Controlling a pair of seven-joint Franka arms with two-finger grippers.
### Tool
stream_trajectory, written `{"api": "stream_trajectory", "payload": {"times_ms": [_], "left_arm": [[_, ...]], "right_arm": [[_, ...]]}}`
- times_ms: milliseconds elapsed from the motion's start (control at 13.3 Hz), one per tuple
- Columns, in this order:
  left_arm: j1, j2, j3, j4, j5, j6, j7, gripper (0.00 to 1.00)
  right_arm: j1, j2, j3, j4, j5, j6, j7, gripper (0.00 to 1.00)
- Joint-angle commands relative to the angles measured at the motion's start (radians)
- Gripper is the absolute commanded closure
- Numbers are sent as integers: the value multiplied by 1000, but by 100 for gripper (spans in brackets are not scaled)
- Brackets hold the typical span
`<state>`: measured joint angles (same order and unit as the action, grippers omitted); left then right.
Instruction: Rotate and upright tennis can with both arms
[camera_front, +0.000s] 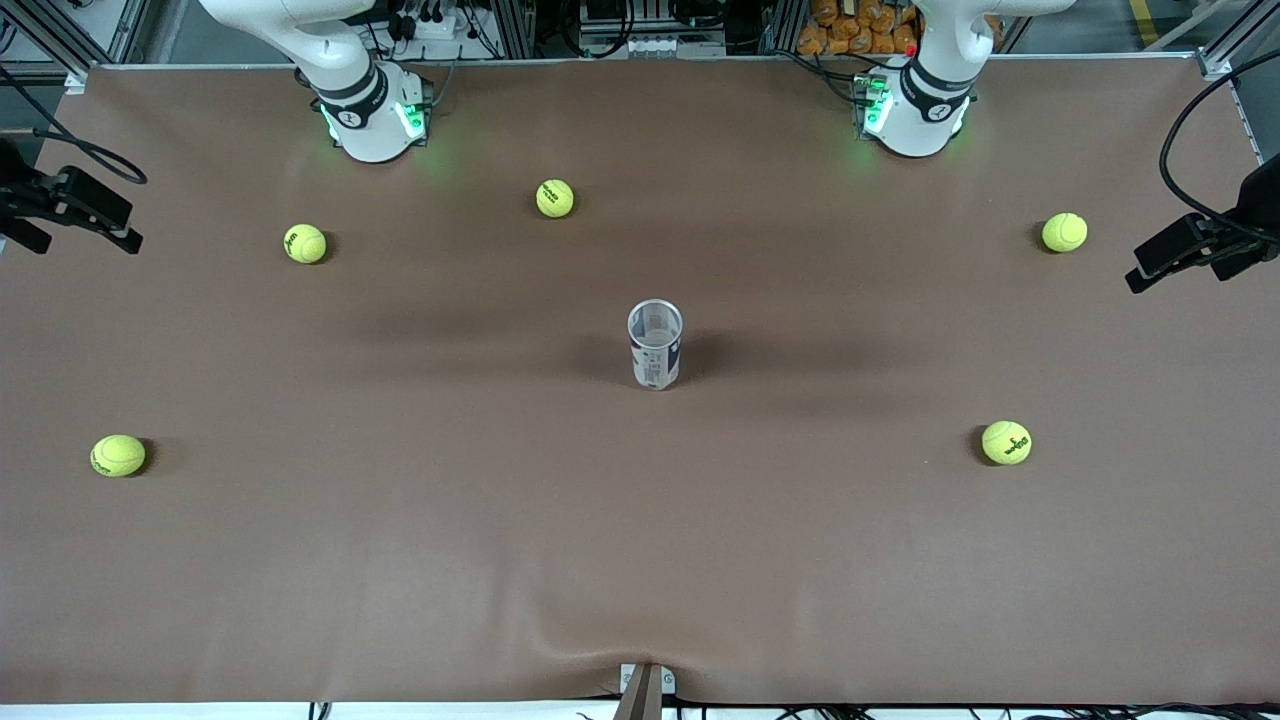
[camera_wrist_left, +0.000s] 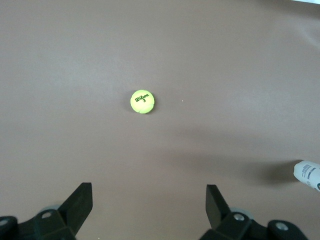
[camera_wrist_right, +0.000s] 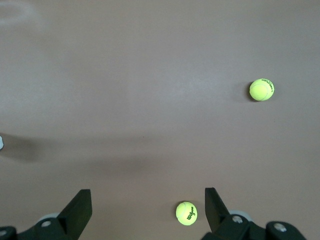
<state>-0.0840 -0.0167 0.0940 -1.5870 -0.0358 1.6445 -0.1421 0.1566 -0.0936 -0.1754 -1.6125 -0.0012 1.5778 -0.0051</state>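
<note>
- Two grippers hung high above the table (camera_front: 640, 560) with nothing in them: the left gripper (camera_wrist_left: 149, 202) had its fingers spread wide over bare brown cover, with a tennis ball (camera_wrist_left: 142, 101) below, and the right gripper (camera_wrist_right: 148, 205) was spread just as wide over two more balls (camera_wrist_right: 262, 89) (camera_wrist_right: 186, 213).
- One tennis can (camera_front: 655, 345) already stood upright near the table's middle, open silvery rim up, well apart from all five balls scattered toward the edges and corners.
- With the can on end and both arms drawn back over their own ends of the table, the task looked finished or nearly so.
- Any risk lay in a further approach: the can looked empty, light and tall for its base, so a finger brushing its wall from one side would likely tip it.
- Uneven closing by the two arms could also slide it across the smooth cover.
- A ball nudged loose by a descending arm might roll into the can and knock it down.
</note>
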Motion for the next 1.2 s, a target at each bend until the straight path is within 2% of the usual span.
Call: {"api": "stream_trajectory", "payload": {"times_ms": [0,676,1126], "left_arm": [[-5,-2,9,5,-6,-14,24,0],[-5,3,3,9,-10,-38,41,0],[-13,4,3,12,-4,-92,113,0]], "right_arm": [[37,21,-4,19,4,8,11,0],[153,52,-4,19,6,28,161,0],[114,49,-13,42,1,16,145,0]]}}
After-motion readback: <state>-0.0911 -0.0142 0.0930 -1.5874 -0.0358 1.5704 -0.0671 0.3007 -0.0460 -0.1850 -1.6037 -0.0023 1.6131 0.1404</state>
